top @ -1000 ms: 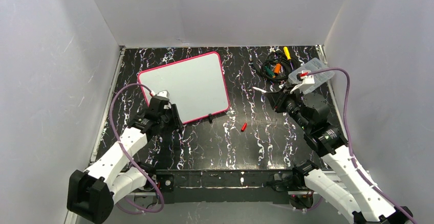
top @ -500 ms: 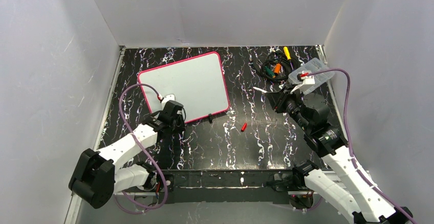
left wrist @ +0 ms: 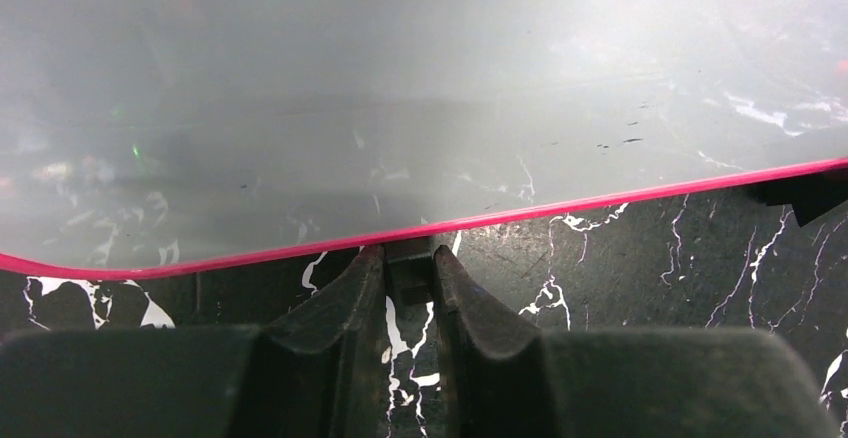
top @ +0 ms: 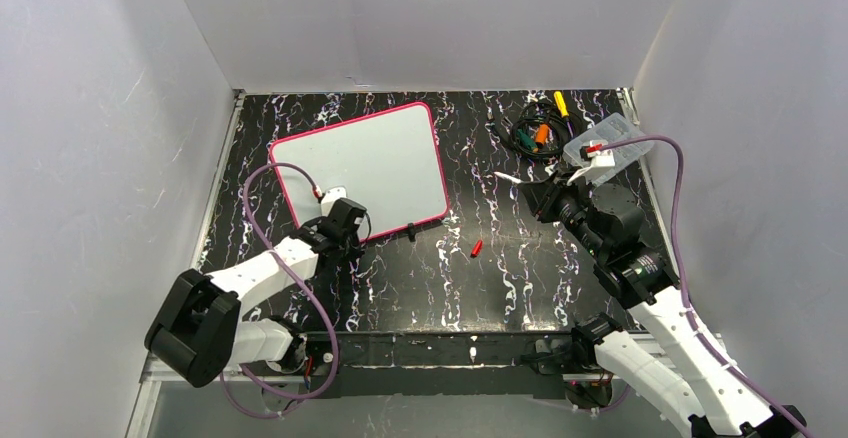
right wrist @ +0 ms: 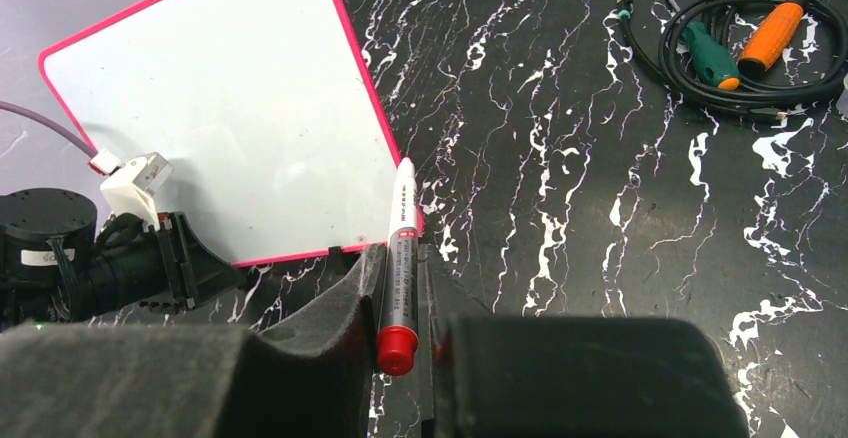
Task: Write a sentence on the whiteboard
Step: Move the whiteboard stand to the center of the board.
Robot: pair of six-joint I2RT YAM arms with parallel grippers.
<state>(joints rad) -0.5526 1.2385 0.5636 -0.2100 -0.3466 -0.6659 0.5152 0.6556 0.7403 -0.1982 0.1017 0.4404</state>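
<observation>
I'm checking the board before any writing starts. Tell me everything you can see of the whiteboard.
The whiteboard is a flat white rectangle with rounded corners and a thin pink-red border. Its glossy face is blank. It lies flat, turned askew, on the black marbled table. The left pincer pinches a small black clip on its near edge.

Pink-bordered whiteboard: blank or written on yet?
Blank: the pink-bordered rectangular whiteboard shows no writing in the overhead or right wrist views.
</observation>
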